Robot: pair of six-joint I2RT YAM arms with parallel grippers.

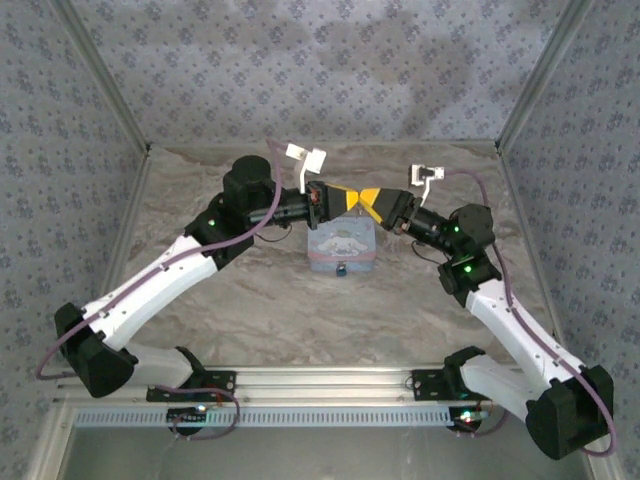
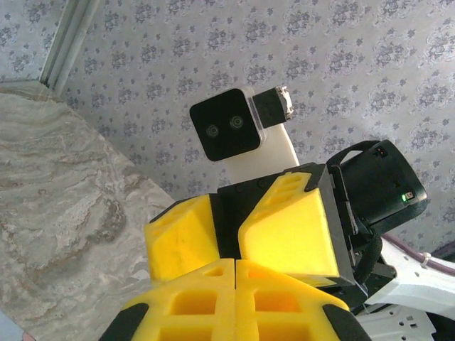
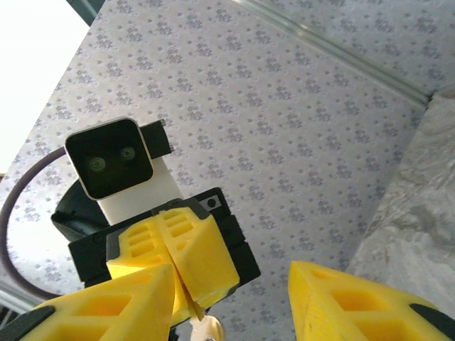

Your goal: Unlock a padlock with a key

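Above the cartoon tin, the left gripper pinches what looks like a small key; the right gripper gapes opposite. The tiny padlock sits against the tin's near side, likely light, rigid and slippery, best gripped by its body.

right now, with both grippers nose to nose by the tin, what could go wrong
1. The key shows as a mere sliver under the tips of the shut left gripper. That thin pinch could slip and drop it.
2. The open right gripper brackets the left's fingers, so closing may clamp yellow plastic, not the key.
3. The tiny padlock at the near side of the tin is unheld. Pushing the key in may just shove it away.
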